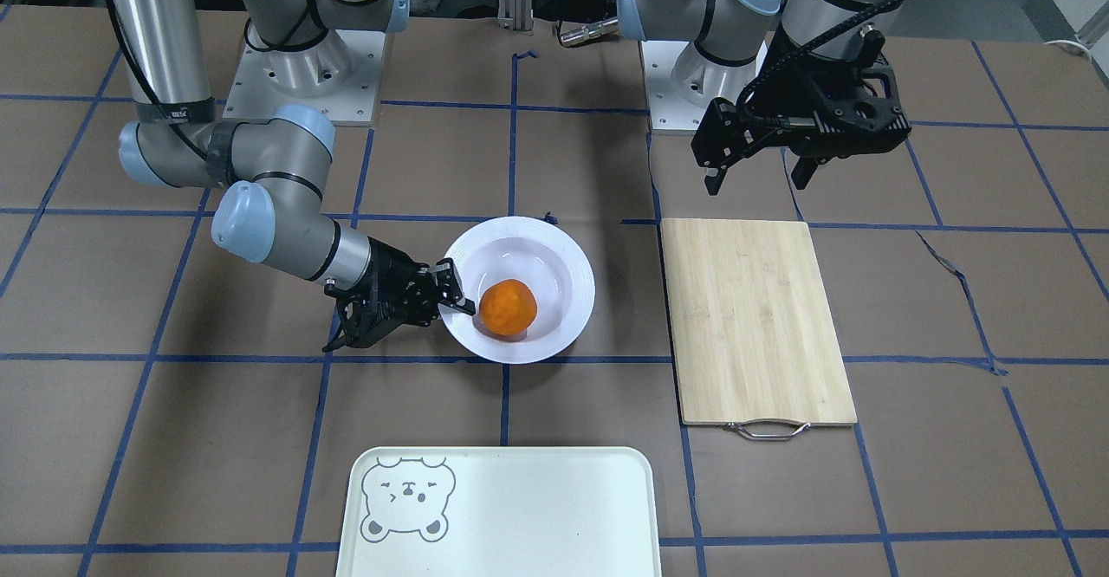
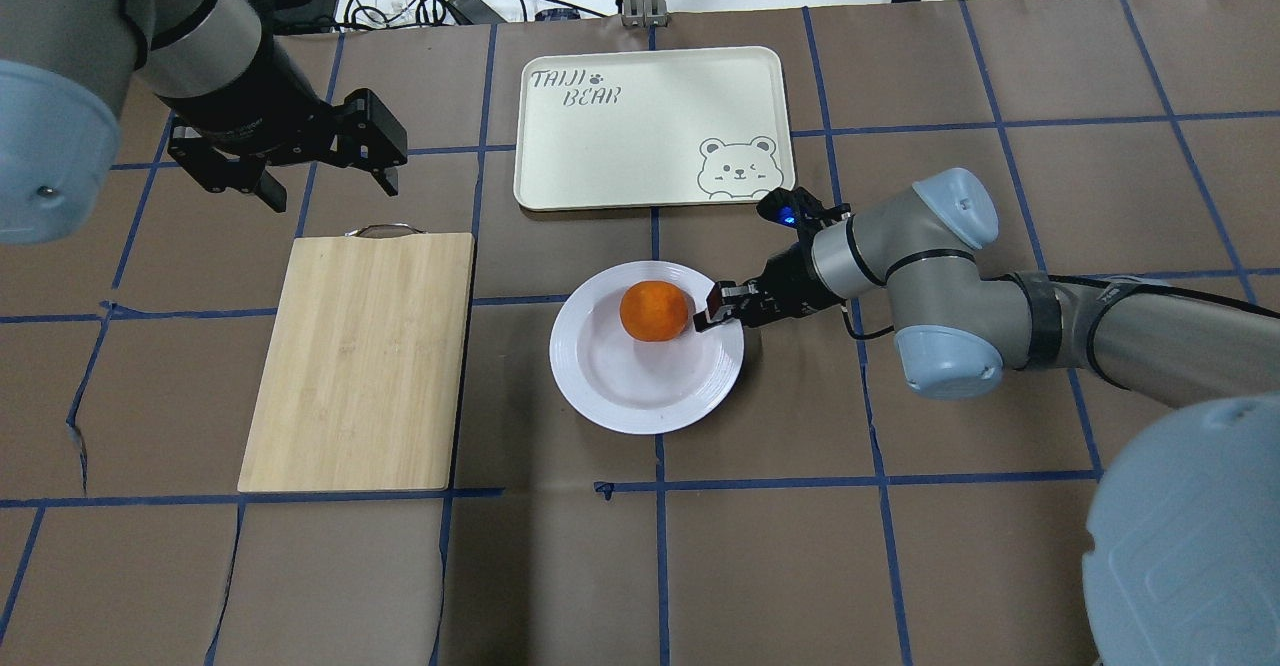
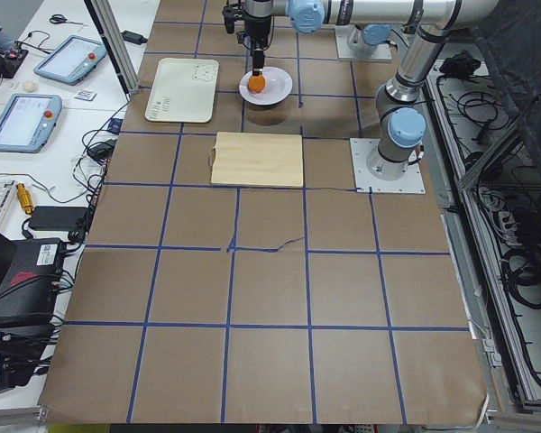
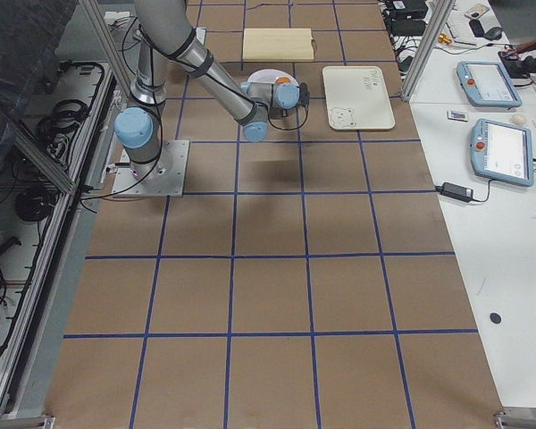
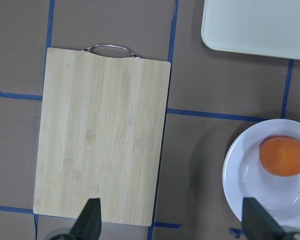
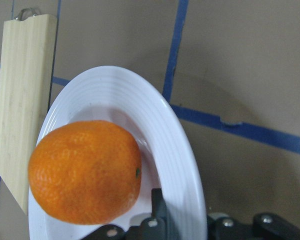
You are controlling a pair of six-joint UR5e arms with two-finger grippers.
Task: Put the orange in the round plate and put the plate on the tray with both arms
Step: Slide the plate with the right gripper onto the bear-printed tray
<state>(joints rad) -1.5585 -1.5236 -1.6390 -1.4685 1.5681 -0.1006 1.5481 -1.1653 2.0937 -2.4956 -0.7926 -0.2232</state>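
The orange [image 1: 508, 307] [image 2: 654, 311] [image 6: 85, 172] lies inside the white round plate [image 1: 563, 256] [image 2: 640, 396] [image 6: 155, 115] on the table. My right gripper [image 1: 455, 295] [image 2: 712, 311] is low at the plate's edge, shut on its rim close beside the orange. The cream tray [image 1: 520, 508] [image 2: 620, 146] with the bear drawing lies apart from the plate, across a strip of table. Off to the side, my left gripper [image 1: 758, 174] [image 2: 325, 186] [image 5: 172, 225] hangs open above the table near the cutting board, holding nothing.
A bamboo cutting board [image 1: 754, 321] [image 2: 360, 361] [image 5: 102, 135] with a metal handle lies beside the plate, on the left arm's side. Blue tape lines grid the brown table. Tablets and cables sit on the side benches in the exterior views.
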